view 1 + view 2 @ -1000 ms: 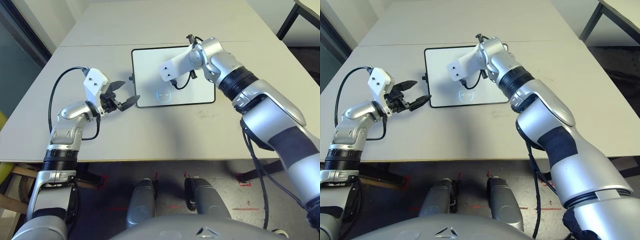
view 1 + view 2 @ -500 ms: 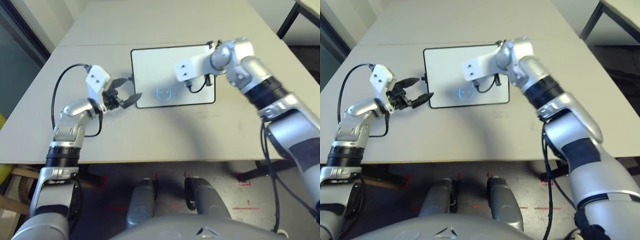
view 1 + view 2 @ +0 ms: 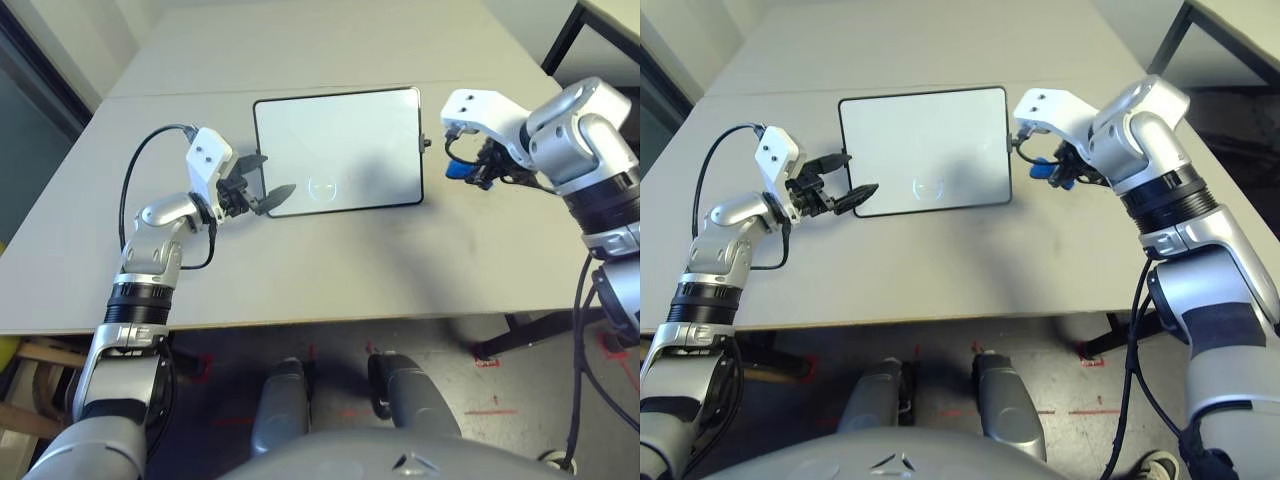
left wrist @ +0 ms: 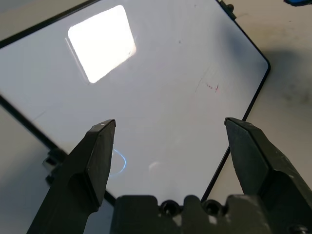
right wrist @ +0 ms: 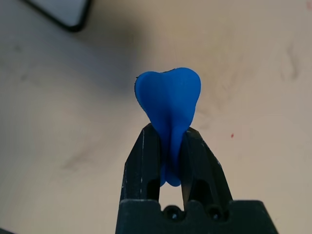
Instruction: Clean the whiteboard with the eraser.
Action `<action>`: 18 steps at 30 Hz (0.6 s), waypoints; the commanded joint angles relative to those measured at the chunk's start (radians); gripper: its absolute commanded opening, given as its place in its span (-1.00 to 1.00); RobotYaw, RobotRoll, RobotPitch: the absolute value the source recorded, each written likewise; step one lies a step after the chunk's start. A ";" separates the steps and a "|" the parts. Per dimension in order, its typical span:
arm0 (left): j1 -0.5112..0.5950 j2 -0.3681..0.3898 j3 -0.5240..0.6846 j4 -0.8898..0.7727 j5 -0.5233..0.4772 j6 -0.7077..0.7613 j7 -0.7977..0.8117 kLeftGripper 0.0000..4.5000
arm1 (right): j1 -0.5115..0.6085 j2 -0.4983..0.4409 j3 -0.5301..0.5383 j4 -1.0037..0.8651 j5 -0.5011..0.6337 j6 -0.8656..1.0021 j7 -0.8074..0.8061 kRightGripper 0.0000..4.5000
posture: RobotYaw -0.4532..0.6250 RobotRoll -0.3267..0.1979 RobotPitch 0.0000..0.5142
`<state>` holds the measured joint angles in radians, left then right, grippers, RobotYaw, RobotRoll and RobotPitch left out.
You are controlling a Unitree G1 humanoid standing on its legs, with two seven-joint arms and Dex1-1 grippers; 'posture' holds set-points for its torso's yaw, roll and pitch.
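Note:
The whiteboard (image 3: 335, 140) lies flat mid-table, with a thin black frame and a faint bluish smiley (image 3: 325, 187) near its front edge. Tiny red flecks (image 4: 212, 87) remain near one corner. My left gripper (image 3: 262, 177) is open at the board's front left corner, its fingers (image 4: 100, 146) spread above the board surface. My right gripper (image 5: 170, 131) is shut on the blue eraser (image 5: 168, 100). It holds the eraser (image 3: 456, 170) over bare table just right of the board's right edge, off the board.
The grey table (image 3: 330, 260) has free room in front of and to the right of the board. A seam (image 3: 180, 95) joins it to a second table behind. Another table's dark leg (image 3: 560, 40) stands at the far right.
My right arm has swept rightward from over the board's middle to beyond its right edge, carrying the eraser. My left gripper has edged closer to the board's left corner.

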<state>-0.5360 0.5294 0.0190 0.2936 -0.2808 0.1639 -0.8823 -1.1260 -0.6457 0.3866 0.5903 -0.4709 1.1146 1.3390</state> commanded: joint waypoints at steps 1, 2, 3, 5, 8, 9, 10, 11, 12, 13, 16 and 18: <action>-0.009 -0.001 -0.010 0.015 0.014 -0.008 -0.013 1.00 | -0.074 0.068 -0.082 0.210 0.074 0.038 -0.145 -0.83 | -0.48 0.25 -0.61; -0.009 -0.001 -0.010 0.014 0.015 -0.008 -0.014 1.00 | -0.098 0.090 -0.110 0.275 0.094 0.038 -0.196 -0.83 | -0.47 0.25 -0.61; -0.008 0.000 -0.009 0.011 0.015 -0.007 -0.014 1.00 | -0.118 0.107 -0.136 0.337 0.111 0.026 -0.253 -0.83 | -0.47 0.25 -0.61; -0.005 0.004 -0.006 0.006 0.016 -0.005 -0.014 1.00 | -0.152 0.135 -0.185 0.438 0.146 0.006 -0.344 -0.83 | -0.44 0.25 -0.61; 0.006 0.014 0.001 -0.012 0.015 0.003 -0.012 1.00 | -0.188 0.166 -0.276 0.560 0.205 -0.022 -0.508 -0.83 | -0.40 0.25 -0.61; 0.012 0.018 0.004 -0.021 0.014 0.006 -0.011 1.00 | -0.193 0.172 -0.299 0.588 0.220 -0.040 -0.560 -0.83 | -0.39 0.25 -0.60; 0.017 0.021 0.006 -0.028 0.013 0.009 -0.009 1.00 | -0.197 0.176 -0.317 0.612 0.233 -0.054 -0.599 -0.83 | -0.39 0.25 -0.60; 0.022 0.024 0.009 -0.035 0.012 0.012 -0.008 1.00 | -0.200 0.179 -0.331 0.630 0.245 -0.063 -0.631 -0.83 | -0.37 0.25 -0.60; 0.027 0.028 0.011 -0.042 0.011 0.015 -0.006 1.00 | -0.201 0.182 -0.344 0.645 0.257 -0.074 -0.661 -0.83 | -0.35 0.25 -0.60; 0.037 0.033 0.016 -0.056 0.008 0.021 -0.003 1.00 | -0.198 0.188 -0.358 0.659 0.269 -0.089 -0.691 -0.83 | -0.34 0.25 -0.59; 0.060 0.046 0.026 -0.090 0.002 0.036 0.004 1.00 | -0.190 0.200 -0.384 0.687 0.295 -0.120 -0.758 -0.83 | -0.31 0.25 -0.58; 0.071 0.051 0.031 -0.106 -0.001 0.045 0.005 1.00 | -0.185 0.209 -0.400 0.700 0.312 -0.127 -0.790 -0.83 | -0.29 0.25 -0.58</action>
<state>-0.4805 0.5686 0.0385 0.2098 -0.2766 0.1950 -0.8803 -1.3146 -0.4462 0.0058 1.2709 -0.1773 0.9979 0.5744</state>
